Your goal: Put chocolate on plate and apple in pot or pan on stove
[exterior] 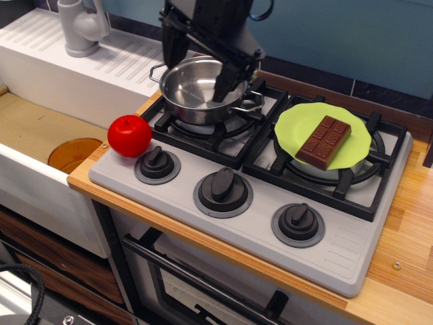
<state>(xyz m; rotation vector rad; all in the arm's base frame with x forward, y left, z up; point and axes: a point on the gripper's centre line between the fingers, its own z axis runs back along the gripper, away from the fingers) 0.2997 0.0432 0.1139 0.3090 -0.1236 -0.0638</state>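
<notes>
The brown chocolate bar (pixel 323 141) lies on the lime-green plate (pixel 294 122), which rests on the right burner of the grey stove (pixel 338 247). The red apple (pixel 129 135) sits at the stove's front left corner, beside the left knob. The steel pot (pixel 193 91) stands empty on the left burner. My gripper (pixel 197 69) hangs over the pot, open and empty, with one black finger (pixel 224 81) over the pot's right side and the other near its far left rim. It is behind and to the right of the apple.
A sink basin at the left holds an amber round disc (pixel 72 154). A grey faucet (pixel 81 26) stands at the back left on a white drainboard. Three black knobs (pixel 222 186) line the stove front. The wooden counter (pixel 406 237) extends to the right.
</notes>
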